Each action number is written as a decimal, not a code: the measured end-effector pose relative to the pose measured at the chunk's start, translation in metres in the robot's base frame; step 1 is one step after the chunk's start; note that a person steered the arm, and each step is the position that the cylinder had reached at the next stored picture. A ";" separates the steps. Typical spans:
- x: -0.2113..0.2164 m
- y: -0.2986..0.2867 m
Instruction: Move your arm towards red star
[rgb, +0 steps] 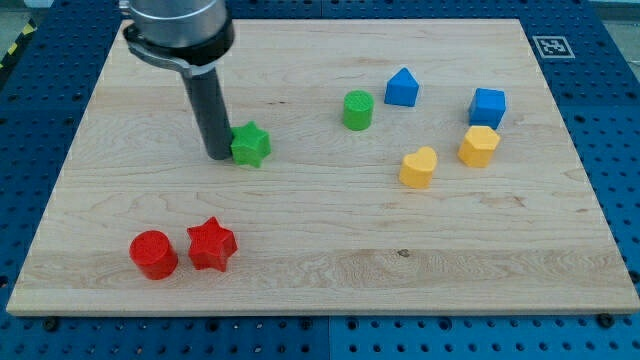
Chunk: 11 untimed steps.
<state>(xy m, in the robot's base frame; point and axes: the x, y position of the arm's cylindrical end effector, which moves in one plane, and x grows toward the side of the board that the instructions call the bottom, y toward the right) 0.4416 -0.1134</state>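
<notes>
My tip (219, 155) touches the green star (250, 144); the red star (211, 244) sits below. No hand shows; a careless sweep could drag green along.

Your wooden worktop (320, 280) carries a red cylinder (153, 254) and red star (211, 244) near its bottom-left corner, a green star (250, 145) and green cylinder (357, 110) mid-board, and two blue blocks (401, 88) (487, 106) above a yellow heart (418, 167) and yellow hexagon (479, 146) toward the right edge.

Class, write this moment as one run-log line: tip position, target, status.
my tip: against green star, its left side | target: red star, toward view's bottom, beside red cylinder | status: not yet reached
</notes>
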 end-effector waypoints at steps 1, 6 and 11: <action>-0.003 0.028; 0.123 0.144; 0.177 -0.002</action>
